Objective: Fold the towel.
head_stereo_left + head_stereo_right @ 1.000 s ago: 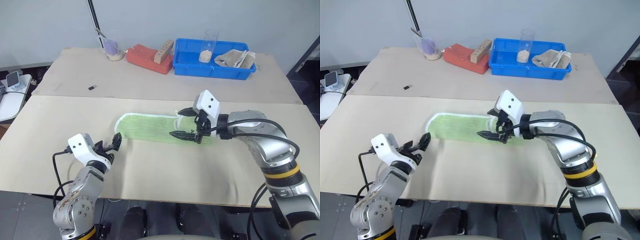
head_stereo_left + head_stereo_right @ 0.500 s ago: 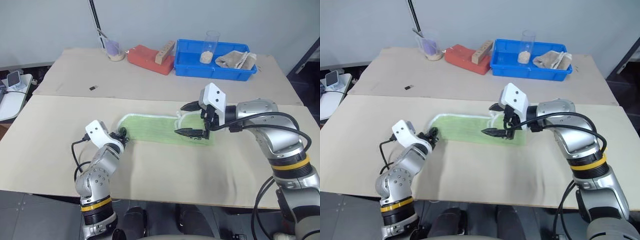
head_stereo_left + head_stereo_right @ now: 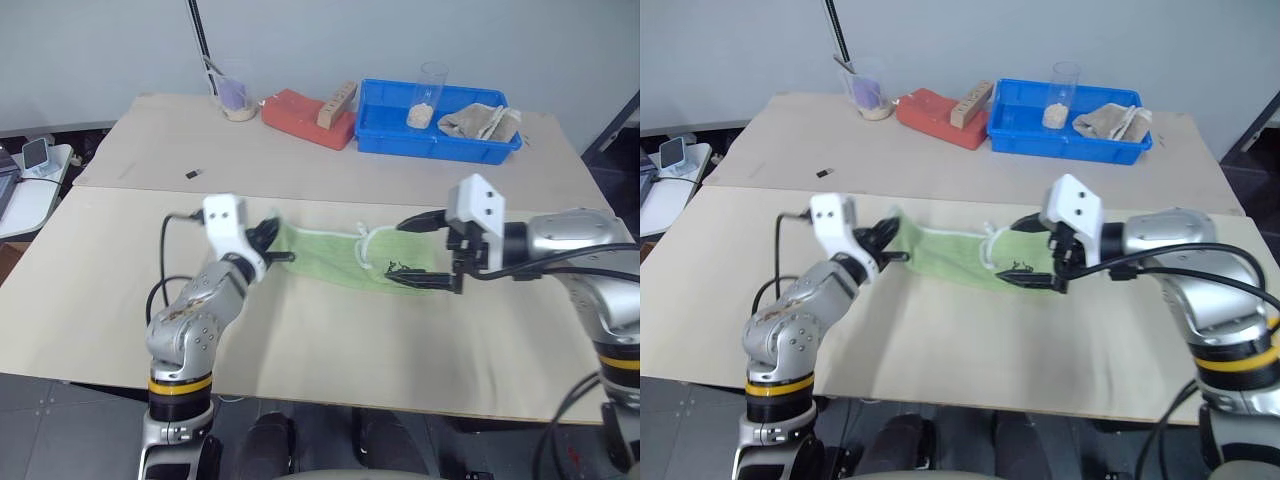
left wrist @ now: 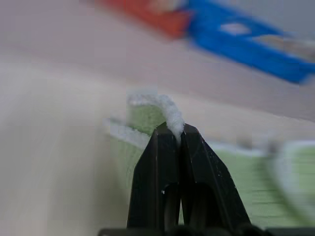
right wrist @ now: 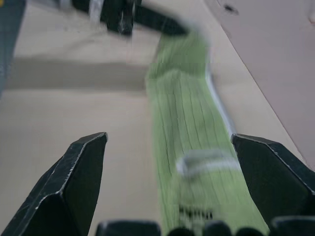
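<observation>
Since a second ago the left gripper (image 3: 283,243) has been swung in and clamped onto the left end of the towel (image 3: 345,262), which is lifted off the table (image 3: 330,340). The towel's long axis runs left to right, stretched toward the right gripper (image 3: 428,250), whose fingers are spread wide above its right end.

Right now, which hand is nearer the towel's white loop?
Right. The right hand hangs open just beside the loop, over the towel. The left hand is shut on the towel's far end.
</observation>
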You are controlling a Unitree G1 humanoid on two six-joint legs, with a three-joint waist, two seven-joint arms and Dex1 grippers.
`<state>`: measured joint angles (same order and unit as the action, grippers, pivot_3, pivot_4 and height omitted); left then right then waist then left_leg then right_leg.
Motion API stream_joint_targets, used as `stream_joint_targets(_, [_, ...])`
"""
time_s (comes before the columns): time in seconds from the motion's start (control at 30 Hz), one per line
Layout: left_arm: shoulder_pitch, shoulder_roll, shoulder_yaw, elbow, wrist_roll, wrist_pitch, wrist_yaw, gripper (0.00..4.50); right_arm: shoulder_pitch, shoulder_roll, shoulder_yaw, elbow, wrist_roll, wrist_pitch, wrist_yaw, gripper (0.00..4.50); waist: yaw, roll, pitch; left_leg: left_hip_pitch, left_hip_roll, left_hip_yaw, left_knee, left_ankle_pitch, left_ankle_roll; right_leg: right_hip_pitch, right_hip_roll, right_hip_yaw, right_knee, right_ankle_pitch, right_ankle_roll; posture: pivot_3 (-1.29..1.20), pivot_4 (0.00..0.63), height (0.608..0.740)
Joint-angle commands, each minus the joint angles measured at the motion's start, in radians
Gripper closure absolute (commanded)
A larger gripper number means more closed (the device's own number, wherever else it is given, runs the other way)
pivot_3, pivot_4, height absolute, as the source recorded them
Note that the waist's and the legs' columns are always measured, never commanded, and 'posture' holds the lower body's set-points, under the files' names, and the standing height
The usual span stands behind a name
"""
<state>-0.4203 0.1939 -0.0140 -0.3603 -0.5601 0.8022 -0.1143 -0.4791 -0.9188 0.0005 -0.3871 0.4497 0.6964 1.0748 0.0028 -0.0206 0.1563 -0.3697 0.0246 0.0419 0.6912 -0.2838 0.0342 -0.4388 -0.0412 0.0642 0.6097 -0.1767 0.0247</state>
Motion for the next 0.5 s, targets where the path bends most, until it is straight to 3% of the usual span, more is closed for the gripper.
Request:
stream_joint_targets(0.03, [-0.067, -0.001, -0.167, 0.063, 0.037, -0.073, -0.190, 4.48, 0.079, -0.067, -0.137, -0.087, 0.044, 0.057, -0.016, 0.00, -0.001, 0.000, 0.000, 0.000, -0.001, 0.000, 0.000, 0.000, 0.000, 0.000, -0.001, 0.000, 0.000, 0.000, 0.001, 0.00, 0.150, 0.714])
stream_joint_targets(0.23, [-0.207, -0.115, -0.333, 0.375, 0.133, -0.255, -0.421, 4.48, 0.285, -0.125, -0.346, -0.221, 0.099, 0.167, -0.065, 0.00, -0.008, 0.001, 0.000, -0.004, -0.003, -0.001, 0.000, 0.000, 0.000, 0.000, -0.001, 0.003, 0.001, -0.007, 0.008, 0.00, 0.150, 0.714])
stream_joint_targets(0.37, [-0.283, -0.191, -0.345, 0.588, 0.218, -0.399, -0.466, 4.48, 0.355, -0.112, -0.411, -0.294, 0.136, 0.216, -0.118, 0.00, -0.016, 0.000, 0.000, -0.004, -0.005, -0.004, -0.001, 0.000, 0.001, 0.001, -0.001, 0.003, 0.001, -0.009, 0.008, 0.00, 0.150, 0.714])
stream_joint_targets(0.47, [-0.304, -0.217, -0.337, 0.648, 0.240, -0.443, -0.505, 4.48, 0.381, -0.104, -0.431, -0.328, 0.161, 0.239, -0.152, 0.00, -0.016, -0.001, 0.000, -0.004, -0.007, -0.006, -0.002, 0.000, 0.001, 0.001, -0.001, 0.003, 0.001, -0.009, 0.009, 0.00, 0.150, 0.714])
stream_joint_targets(0.5, [-0.301, -0.221, -0.332, 0.646, 0.232, -0.437, -0.527, 4.17, 0.387, -0.103, -0.435, -0.336, 0.167, 0.245, -0.163, 0.00, -0.016, -0.001, 0.001, -0.004, -0.007, -0.007, -0.002, 0.000, 0.001, 0.001, -0.001, 0.003, 0.001, -0.009, 0.009, 0.00, 0.150, 0.714])
